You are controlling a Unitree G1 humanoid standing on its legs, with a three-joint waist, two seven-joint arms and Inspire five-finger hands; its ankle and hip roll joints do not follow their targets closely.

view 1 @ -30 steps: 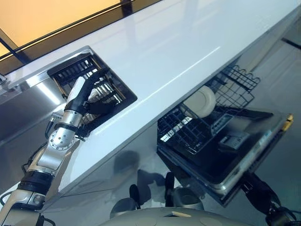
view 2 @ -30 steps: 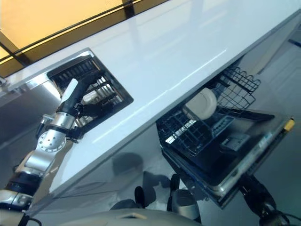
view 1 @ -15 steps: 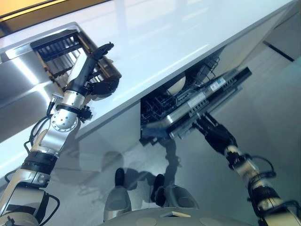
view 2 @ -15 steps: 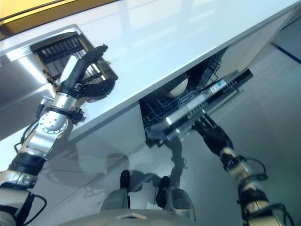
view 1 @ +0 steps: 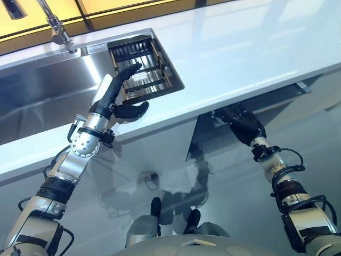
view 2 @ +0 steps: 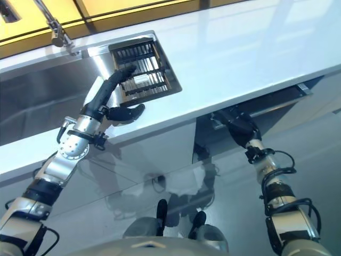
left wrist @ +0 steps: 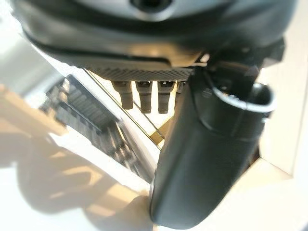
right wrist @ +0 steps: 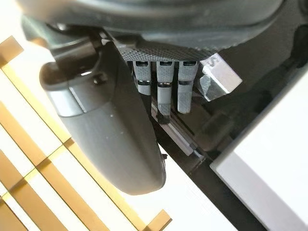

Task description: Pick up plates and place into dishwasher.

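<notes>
- Left hand point(view 1: 114, 96) hovers over the sink rack point(view 1: 160, 50), fingers straight, holding nothing.
- Right hand point(view 1: 240, 121) is at the dishwasher door point(view 1: 282, 97), which is almost closed; I cannot tell its grasp.
- A pale shape point(view 2: 139, 80) in the rack is possibly a plate; it is too small to confirm.
- Judgement: a plate is stiff, glazed, slippery and breakable, so pinch it at the rim.

text: none legible | labels: none | numbers: none | signs: none
</notes>
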